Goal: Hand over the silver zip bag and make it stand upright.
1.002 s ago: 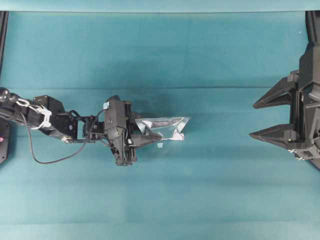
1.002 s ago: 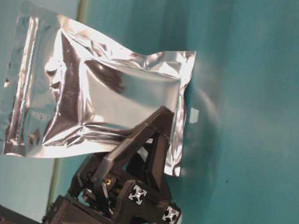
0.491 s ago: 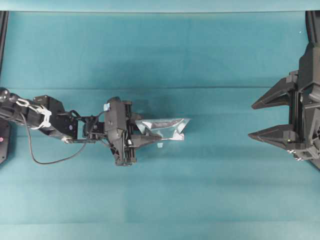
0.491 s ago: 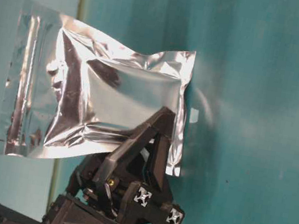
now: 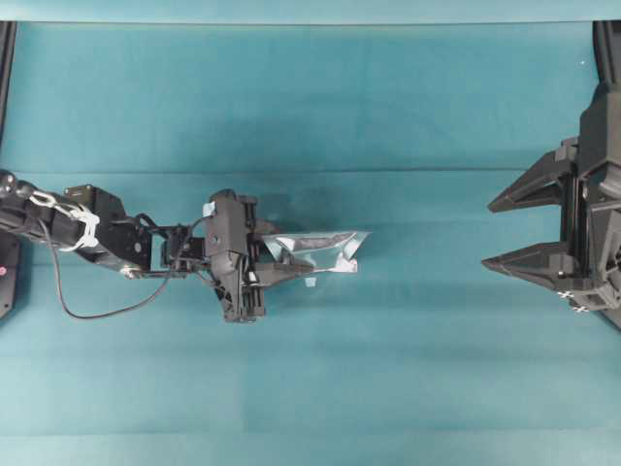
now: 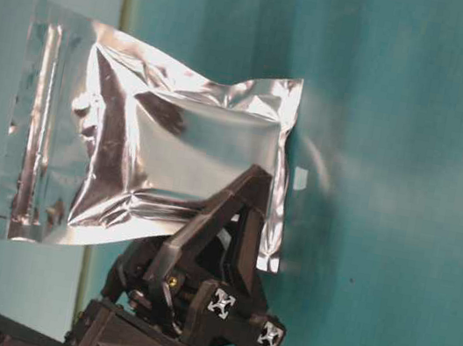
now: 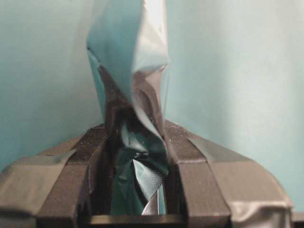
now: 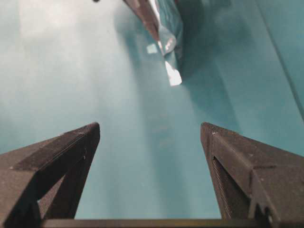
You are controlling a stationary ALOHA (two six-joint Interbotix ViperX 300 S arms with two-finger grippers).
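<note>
The silver zip bag [image 5: 325, 246] is a crinkled foil pouch held upright on the table, edge-on from above. Its broad shiny face [image 6: 155, 151] shows in the table-level view, with the zip strip at the far left end. My left gripper [image 5: 286, 257] is shut on the bag's lower edge. The wrist view shows foil [image 7: 133, 71] pinched and rising between the fingers of the left gripper [image 7: 135, 130]. My right gripper [image 5: 491, 233] hangs at the right edge, well apart from the bag. Its jaws stand wide open and empty in the wrist view [image 8: 149, 130], with the bag [image 8: 164, 23] far ahead.
A tiny white scrap [image 5: 311, 282] lies on the teal table [image 5: 310, 388] just below the bag. A black cable [image 5: 87, 309] loops under the left arm. Dark frame posts stand at both upper corners.
The bag and left gripper have barely shifted. The right gripper has stayed still and open.
</note>
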